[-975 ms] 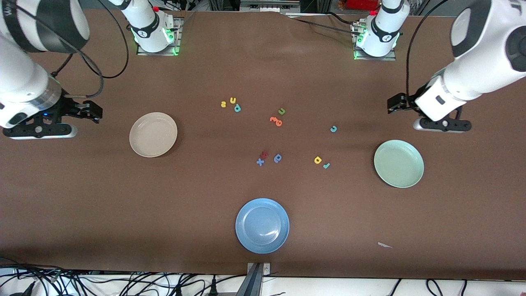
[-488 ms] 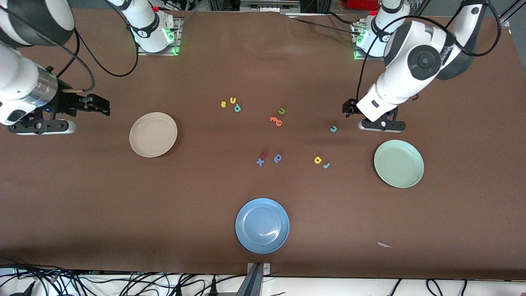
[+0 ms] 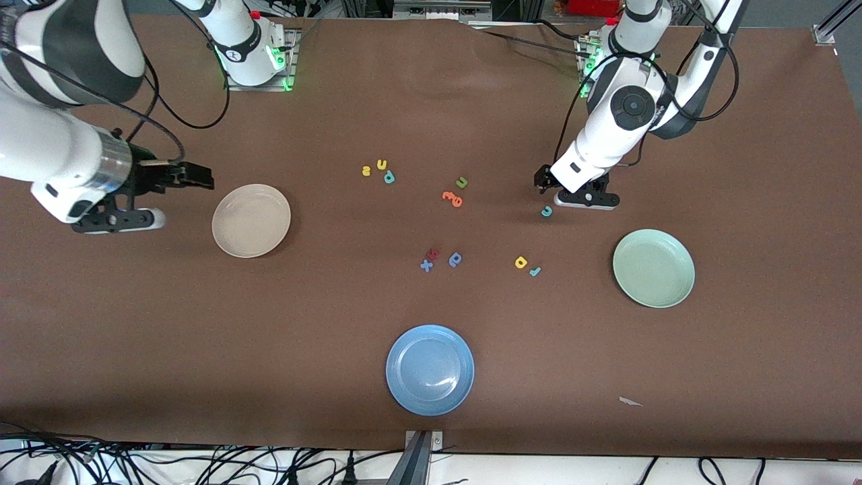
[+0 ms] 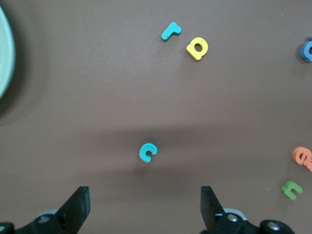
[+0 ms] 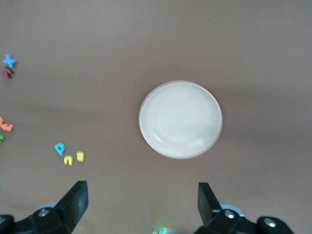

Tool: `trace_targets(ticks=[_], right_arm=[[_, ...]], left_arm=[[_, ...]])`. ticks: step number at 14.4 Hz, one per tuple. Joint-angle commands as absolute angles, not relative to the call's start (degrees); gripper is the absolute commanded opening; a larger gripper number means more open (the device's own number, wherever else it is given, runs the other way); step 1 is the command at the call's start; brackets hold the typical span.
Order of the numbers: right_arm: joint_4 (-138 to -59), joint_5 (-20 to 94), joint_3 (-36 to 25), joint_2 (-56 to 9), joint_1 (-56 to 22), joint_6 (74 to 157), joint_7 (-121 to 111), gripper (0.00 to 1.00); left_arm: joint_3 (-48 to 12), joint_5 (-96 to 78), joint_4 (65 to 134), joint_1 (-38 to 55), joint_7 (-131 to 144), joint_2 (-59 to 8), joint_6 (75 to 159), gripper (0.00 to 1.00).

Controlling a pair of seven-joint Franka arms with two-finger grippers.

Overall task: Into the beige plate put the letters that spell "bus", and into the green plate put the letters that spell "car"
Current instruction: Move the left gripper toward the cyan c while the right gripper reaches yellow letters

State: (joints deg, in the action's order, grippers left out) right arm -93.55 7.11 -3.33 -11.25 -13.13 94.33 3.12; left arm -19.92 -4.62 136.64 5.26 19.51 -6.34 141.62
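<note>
My left gripper (image 3: pixel 580 198) hangs open well above the table beside the teal c (image 3: pixel 547 211). In the left wrist view the c (image 4: pixel 147 152) lies a little ahead of the open gripper (image 4: pixel 145 209). Yellow a (image 3: pixel 520 262) and teal r (image 3: pixel 535 271) lie nearer the camera, and the green plate (image 3: pixel 653 268) is empty. My right gripper (image 3: pixel 118 219) is open beside the empty beige plate (image 3: pixel 251 220), over bare table. Yellow s (image 3: pixel 366 171), yellow u (image 3: pixel 382 164) and teal b (image 3: pixel 389 178) sit together mid-table.
A green u (image 3: pixel 462 182) and orange letters (image 3: pixel 452 198) lie mid-table. A blue x (image 3: pixel 426 265), a red letter (image 3: pixel 434 254) and another blue letter (image 3: pixel 456 259) lie nearer the camera. A blue plate (image 3: pixel 429 370) stands near the front edge.
The left arm has swung in from its end of the table and lowered its gripper beside the teal c. The right gripper has moved closer to the beige plate. Both stayed open.
</note>
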Motion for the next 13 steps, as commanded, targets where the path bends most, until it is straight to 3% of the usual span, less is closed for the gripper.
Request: trace_targets(ticks=[1,6,9,13], right_arm=[[-102.37,6.51,3.40,-9.58,-12.75,106.04,12.60,1.00],[-116.07,-3.51,20.63,-10.81,-8.80,123.54,32.06,1.00],[-123.12,-3.43,22.85,-10.98,-8.26,129.37,32.86,1.00],[-132.52,-4.13,26.54,-10.99,-8.26,141.29,33.05,1.00]], left_arm=[[-20.13,-3.96,136.76,6.24,21.09,-11.32,148.16,1.00],[-19.95,13.33,135.97,6.42,34.00,-19.15,152.93,1.00],[-19.95,14.68,135.62,5.36,33.49,-20.30,152.58,0.99],[-19.95,14.68,135.26,5.27,33.57,-22.14,152.58,0.85]])
